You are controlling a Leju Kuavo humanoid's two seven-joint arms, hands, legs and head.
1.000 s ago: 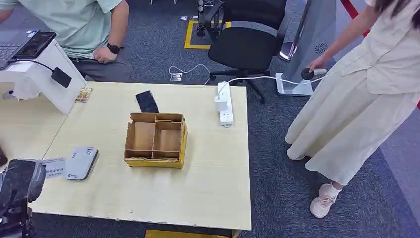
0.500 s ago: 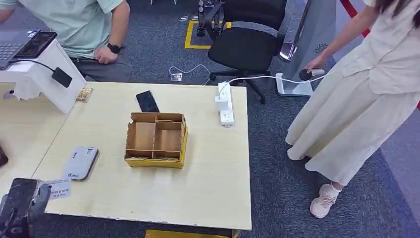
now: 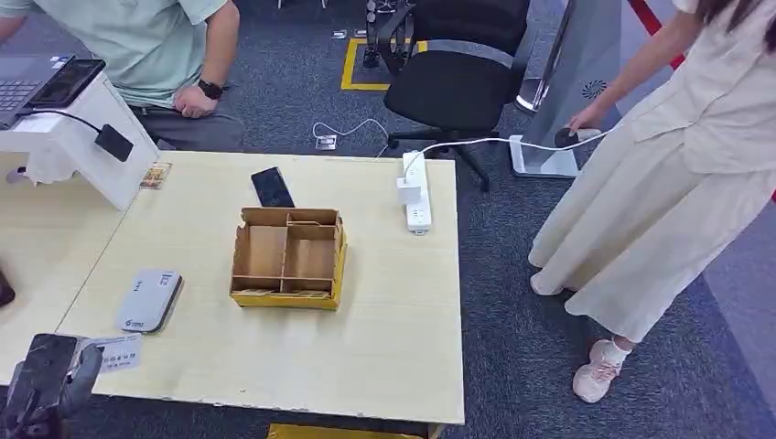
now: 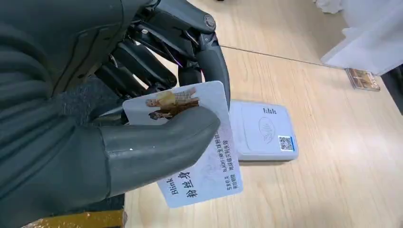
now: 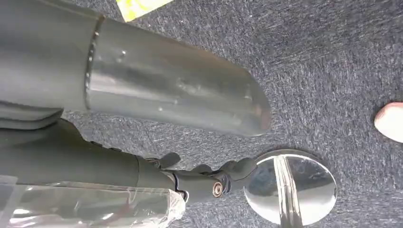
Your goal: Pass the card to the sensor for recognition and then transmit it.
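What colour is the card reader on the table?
Light grey card reader, clearest in the left wrist view.

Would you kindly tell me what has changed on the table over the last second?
The left hand, holding the card, has drawn back from beside the grey sensor toward the table's near edge, taking the card with it. The sensor, the cardboard organiser and the black phone stayed put.

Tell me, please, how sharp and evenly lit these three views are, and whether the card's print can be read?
Head view: even, soft light, everything sharp. Left wrist view: the card under the left hand is sharp, print legible, the card reader clear. Right wrist view: the right hand looms large, with glare on a shiny disc.
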